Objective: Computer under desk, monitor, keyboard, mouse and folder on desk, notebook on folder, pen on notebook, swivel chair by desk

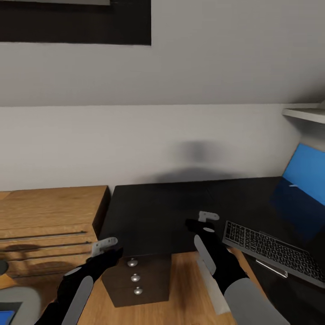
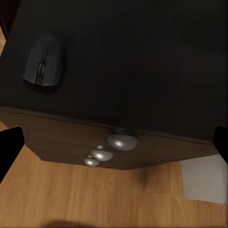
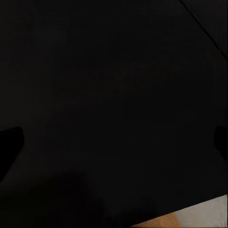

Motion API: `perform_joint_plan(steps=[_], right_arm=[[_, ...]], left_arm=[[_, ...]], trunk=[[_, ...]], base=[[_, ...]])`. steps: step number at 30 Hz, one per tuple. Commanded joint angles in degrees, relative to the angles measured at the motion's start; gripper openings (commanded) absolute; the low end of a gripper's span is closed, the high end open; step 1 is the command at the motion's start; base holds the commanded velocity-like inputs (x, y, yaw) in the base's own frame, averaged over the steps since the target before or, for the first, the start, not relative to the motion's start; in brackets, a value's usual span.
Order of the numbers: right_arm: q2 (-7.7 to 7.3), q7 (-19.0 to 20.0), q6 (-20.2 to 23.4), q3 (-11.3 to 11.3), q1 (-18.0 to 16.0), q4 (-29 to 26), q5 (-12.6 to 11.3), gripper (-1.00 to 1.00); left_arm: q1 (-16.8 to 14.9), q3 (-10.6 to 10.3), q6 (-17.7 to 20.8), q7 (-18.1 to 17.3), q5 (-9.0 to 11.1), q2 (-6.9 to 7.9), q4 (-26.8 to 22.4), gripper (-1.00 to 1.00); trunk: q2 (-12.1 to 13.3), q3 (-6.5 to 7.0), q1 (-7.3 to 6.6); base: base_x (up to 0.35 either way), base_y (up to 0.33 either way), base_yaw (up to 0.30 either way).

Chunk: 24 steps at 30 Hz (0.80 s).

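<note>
Black desk (image 1: 158,212); keyboard (image 1: 275,250) lettering unreadable; mouse (image 2: 44,65) unbranded.

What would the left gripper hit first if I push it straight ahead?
Probably the desk top near its front edge above the drawer knobs; the mouse sits off to one side. Depth is unclear.

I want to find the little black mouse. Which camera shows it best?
The left wrist view shows the mouse best: it sits whole and close on the black desk, above the silver drawer knobs. In the head view I can't pick it out on the dark desktop. The right wrist view looks at bare dark desk surface.
</note>
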Motion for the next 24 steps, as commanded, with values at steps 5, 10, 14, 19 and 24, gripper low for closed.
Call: perform_joint_plan(steps=[5, 10, 14, 19, 24], right_arm=[[-0.45, -0.4, 0.1, 0.0, -0.1, 0.0, -0.5, 1.0], [-0.62, -0.3, 0.0, -0.8, -0.1, 0.0, -0.5, 1.0], [-0.62, -0.3, 0.1, -0.9, -0.1, 0.0, -0.5, 1.0], [-0.63, -0.3, 0.1, -0.9, -0.1, 0.0, -0.5, 1.0], [-0.63, -0.3, 0.0, -0.9, -0.1, 0.0, -0.5, 1.0]], left_arm=[[0.0, -0.1, 0.1, 0.5, 0.6, 0.06, -0.1, 1.0], [0.0, -0.1, 0.1, 0.5, 0.6, 0.06, -0.1, 1.0], [0.0, -0.1, 0.1, 0.5, 0.6, 0.06, -0.1, 1.0], [0.0, -0.1, 0.1, 0.5, 0.6, 0.06, -0.1, 1.0], [0.0, -0.1, 0.1, 0.5, 0.7, 0.06, -0.1, 1.0]], trunk=[[-0.1, -0.08, 0.01], [-0.1, -0.08, 0.01], [-0.1, -0.08, 0.01], [-0.1, -0.08, 0.01], [-0.1, -0.08, 0.01]], base=[[0.005, -0.005, -0.264], [0.001, -0.001, -0.072], [0.0, 0.0, -0.011], [0.0, 0.0, -0.002], [0.0, 0.0, 0.0]])
